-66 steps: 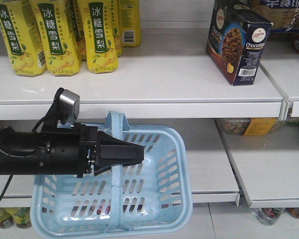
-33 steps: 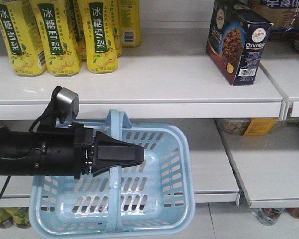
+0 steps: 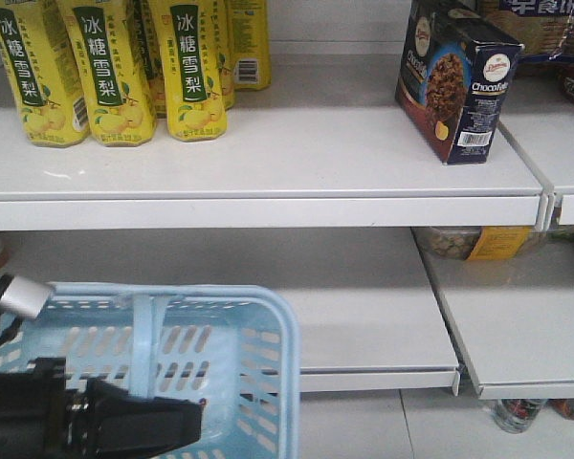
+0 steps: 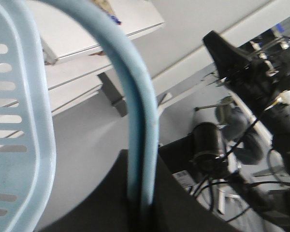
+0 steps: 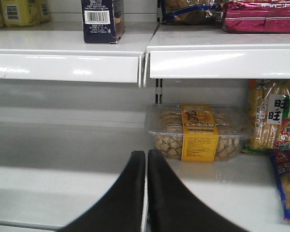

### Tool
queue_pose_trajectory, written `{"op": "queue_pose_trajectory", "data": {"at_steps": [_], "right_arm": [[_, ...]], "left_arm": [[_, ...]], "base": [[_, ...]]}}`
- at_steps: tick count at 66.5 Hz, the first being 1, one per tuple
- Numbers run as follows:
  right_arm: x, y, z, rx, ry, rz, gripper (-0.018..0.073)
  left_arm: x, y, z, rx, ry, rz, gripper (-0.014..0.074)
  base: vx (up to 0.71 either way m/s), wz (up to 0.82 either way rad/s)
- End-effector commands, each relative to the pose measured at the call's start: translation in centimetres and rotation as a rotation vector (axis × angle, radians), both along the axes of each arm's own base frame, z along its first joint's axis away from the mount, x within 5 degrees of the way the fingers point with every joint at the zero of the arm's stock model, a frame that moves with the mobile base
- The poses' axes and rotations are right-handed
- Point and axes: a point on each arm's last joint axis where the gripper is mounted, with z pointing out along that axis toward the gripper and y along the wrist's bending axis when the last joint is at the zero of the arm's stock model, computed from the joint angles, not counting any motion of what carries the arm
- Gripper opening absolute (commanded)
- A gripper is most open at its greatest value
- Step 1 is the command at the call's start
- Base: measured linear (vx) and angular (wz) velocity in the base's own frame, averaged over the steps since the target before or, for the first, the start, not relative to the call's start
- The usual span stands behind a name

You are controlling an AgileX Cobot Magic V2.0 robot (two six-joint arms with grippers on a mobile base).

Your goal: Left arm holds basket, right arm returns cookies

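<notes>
Far left, upper shelf [image 3: 268,182]: yellow drink bottles [image 3: 110,67] are standing in a row, untouched.

Lower left: the left arm [image 3: 38,426] is sitting low in the front view, mostly cut off by the frame edge. Its gripper [image 4: 140,205] is pinching the basket handle [image 4: 135,106]; the wrist view shows the blue bar running down between the dark jaws. The basket [image 3: 220,354] is hanging just in front of the lower shelf [image 3: 364,316], seemingly so it is carried by the handle alone. Its bottom is out of frame, so whether anything is lying inside cannot be told.

Right of centre: the cookies [image 3: 456,76] are standing upright on the upper shelf near its right end, barcode side showing. The box is touched by nothing, so the return looks done.

Right: the right arm is not appearing in the front view. Its gripper [image 5: 146,159] has fingers pressed together, gripping nothing, pointing at the lower shelf near a clear-tub biscuit pack [image 5: 199,133]. Packets further right are cropped and hard to read.
</notes>
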Motion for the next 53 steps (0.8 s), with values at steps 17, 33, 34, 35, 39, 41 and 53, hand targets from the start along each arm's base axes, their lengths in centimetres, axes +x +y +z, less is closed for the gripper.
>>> {"op": "queue_pose_trajectory", "data": {"at_steps": [17,33,34,35,39,41,53], "right_arm": [[0.0,0.2,1.4,-0.016,-0.083,0.027,-0.0008],[0.0,0.2,1.4,-0.016,-0.083,0.027,-0.0008],[0.0,0.2,1.4,-0.016,-0.083,0.027,-0.0008],[0.0,0.2,1.4,-0.016,-0.083,0.027,-0.0008],[0.0,0.2,1.4,-0.016,-0.083,0.027,-0.0008],[0.0,0.2,1.4,-0.016,-0.083,0.027,-0.0008],[0.0,0.2,1.4,-0.016,-0.083,0.027,-0.0008]], "left_arm": [[-3.9,4.7,-1.8,0.219,-0.257,0.383,-0.0006],[-5.2,7.7,-2.6,0.345,-0.382,0.621,-0.0006],[-5.3,7.9,-2.7,0.369,-0.400,0.627,-0.0006],[-5.3,8.0,-2.7,0.378,-0.407,0.636,-0.0006],[-5.3,8.6,-2.9,0.401,-0.442,0.679,-0.0006],[-5.3,8.8,-3.1,0.412,-0.466,0.707,-0.0006],[-5.4,10.0,-4.9,0.360,-0.617,0.878,-0.0006]], "base": [[0.00,0.00],[0.00,0.00],[0.00,0.00],[0.00,0.00],[0.00,0.00],[0.00,0.00],[0.00,0.00]]}}
